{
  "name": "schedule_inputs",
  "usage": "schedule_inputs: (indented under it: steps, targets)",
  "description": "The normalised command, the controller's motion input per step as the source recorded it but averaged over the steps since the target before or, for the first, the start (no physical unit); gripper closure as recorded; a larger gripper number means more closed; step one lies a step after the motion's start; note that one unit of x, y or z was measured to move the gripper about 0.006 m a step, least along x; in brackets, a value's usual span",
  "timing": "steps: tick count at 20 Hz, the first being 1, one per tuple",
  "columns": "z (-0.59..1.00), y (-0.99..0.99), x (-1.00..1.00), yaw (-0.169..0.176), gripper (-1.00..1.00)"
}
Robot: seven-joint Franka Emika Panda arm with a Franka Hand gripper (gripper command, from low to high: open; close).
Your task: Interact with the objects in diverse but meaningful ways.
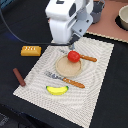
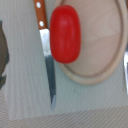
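Observation:
A red tomato [image 1: 73, 56] lies on a round wooden plate [image 1: 64, 67] in the middle of a pale mat. My gripper [image 1: 75, 43] hangs just above the tomato, mostly hidden under the white wrist. In the wrist view the tomato [image 2: 65, 34] lies at the plate's rim [image 2: 100, 60], untouched, and a dark finger [image 2: 3, 50] shows at one edge, far from the tomato. The jaws stand wide apart and empty. A yellow banana [image 1: 57, 90], a golden bread loaf [image 1: 31, 50] and a dark brown sausage [image 1: 19, 77] lie apart from the plate.
An orange-handled knife [image 1: 88, 58] lies beside the tomato and also shows in the wrist view [image 2: 46, 45]. An orange-handled fork [image 1: 67, 80] lies in front of the plate. A grey pot stands on a tan surface at the exterior view's top right.

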Motion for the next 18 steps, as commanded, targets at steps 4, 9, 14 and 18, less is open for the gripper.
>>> schedule_inputs:
  steps: [4, 9, 14, 18]
  targets:
    - [-0.23, 0.18, 0.48, 0.0, -1.0]
    - [-0.27, 0.01, 0.1, 0.0, -1.0]
    - [-0.28, 0.04, 0.09, 0.0, -1.0]
    - [-0.09, 0.15, 0.36, -0.01, -1.0]
